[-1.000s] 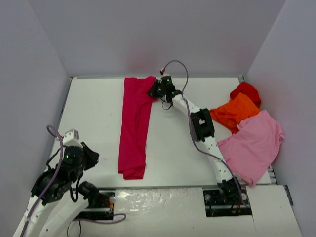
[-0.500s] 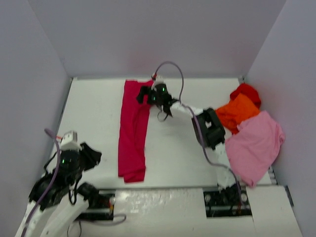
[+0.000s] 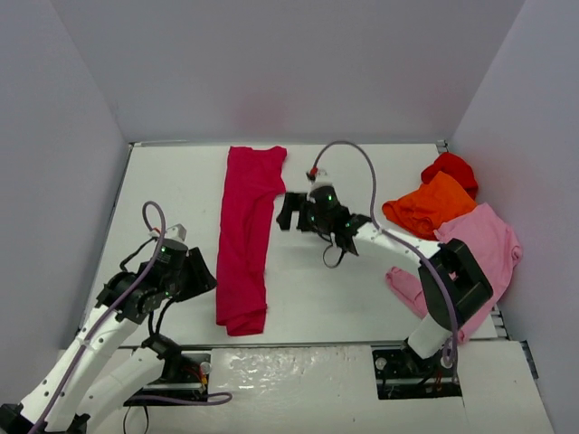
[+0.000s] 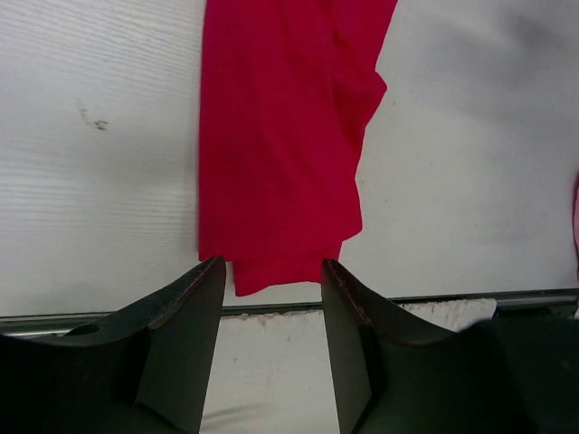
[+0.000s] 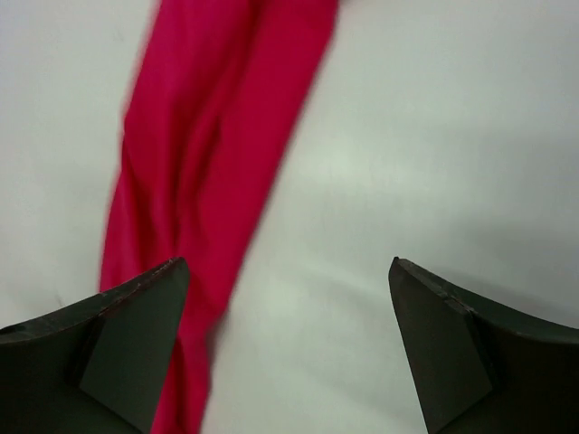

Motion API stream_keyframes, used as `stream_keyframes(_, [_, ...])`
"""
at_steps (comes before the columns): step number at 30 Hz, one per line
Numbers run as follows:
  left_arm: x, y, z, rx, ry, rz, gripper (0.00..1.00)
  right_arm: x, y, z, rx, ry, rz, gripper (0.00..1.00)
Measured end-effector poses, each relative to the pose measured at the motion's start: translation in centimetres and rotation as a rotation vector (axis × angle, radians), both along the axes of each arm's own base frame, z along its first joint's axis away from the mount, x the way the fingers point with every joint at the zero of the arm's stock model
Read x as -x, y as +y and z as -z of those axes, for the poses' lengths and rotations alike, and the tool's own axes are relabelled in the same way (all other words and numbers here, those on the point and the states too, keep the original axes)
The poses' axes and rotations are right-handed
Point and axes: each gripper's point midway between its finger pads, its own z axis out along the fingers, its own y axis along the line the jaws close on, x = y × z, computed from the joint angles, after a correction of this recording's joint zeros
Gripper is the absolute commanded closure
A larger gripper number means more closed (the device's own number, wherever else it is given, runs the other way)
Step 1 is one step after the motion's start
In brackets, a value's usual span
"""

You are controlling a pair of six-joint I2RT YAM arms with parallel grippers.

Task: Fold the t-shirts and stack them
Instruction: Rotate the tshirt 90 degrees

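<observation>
The crimson-magenta t-shirt (image 3: 246, 237) lies flat on the table as a long narrow strip running from the back wall toward the front edge. My left gripper (image 3: 197, 276) hovers just left of the strip's near end, open, with nothing between its fingers. In the left wrist view that near hem (image 4: 282, 172) lies just beyond the left gripper (image 4: 272, 264). My right gripper (image 3: 288, 213) is wide open over bare table, just right of the strip's upper half. The right wrist view shows the strip (image 5: 204, 172) beside the left finger of the right gripper (image 5: 288, 262).
At the right side an orange t-shirt (image 3: 429, 204), a red one (image 3: 450, 167) behind it and a larger light pink one (image 3: 472, 258) lie bunched together. Grey walls close in the white table (image 3: 172, 199). The right arm's elbow (image 3: 461, 280) rests over the pink shirt.
The right gripper opened, let go of the strip's far end and drew back toward the middle of the table. The left arm swung in toward the strip's near end and its jaws opened.
</observation>
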Motion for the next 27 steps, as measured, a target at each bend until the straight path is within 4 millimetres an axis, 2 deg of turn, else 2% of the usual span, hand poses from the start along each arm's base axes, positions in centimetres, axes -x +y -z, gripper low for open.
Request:
stream_keyframes(2, [0.5,-0.5,0.9,0.039,0.025,-0.003,0.55,4.7,-0.9,3.7,0.034,0.124,-0.027,0.16])
stream_keyframes(4, [1.2,-0.9,1.8,0.072,0.057,-0.010,0.55,8.8,-2.1,6.3,0.055,0.220,-0.036,0.16])
stream_keyframes(6, [1.7,-1.3,2.7,0.100,0.095,-0.021,0.54,11.4,-2.8,7.3,0.055,0.275,-0.036,0.17])
stream_keyframes(10, [2.5,-2.0,4.0,0.144,0.168,-0.036,0.54,13.6,-1.5,6.2,-0.026,0.287,-0.060,0.17])
stream_keyframes(15, [3.4,-1.9,6.1,0.140,0.245,-0.061,0.54,16.5,0.7,6.6,-0.080,0.332,-0.123,0.17])
stream_keyframes(18, [3.6,-1.7,6.7,0.130,0.260,-0.077,0.54,17.4,2.9,6.6,-0.150,0.361,-0.167,0.17])
stream_keyframes(23, [3.1,-1.0,6.3,0.110,0.221,-0.110,0.54,18.0,6.3,6.3,-0.254,0.372,-0.220,0.17])
stream_keyframes(27, [2.3,-0.4,4.1,0.105,0.143,-0.133,0.53,18.1,8.6,6.0,-0.308,0.379,-0.263,0.18])
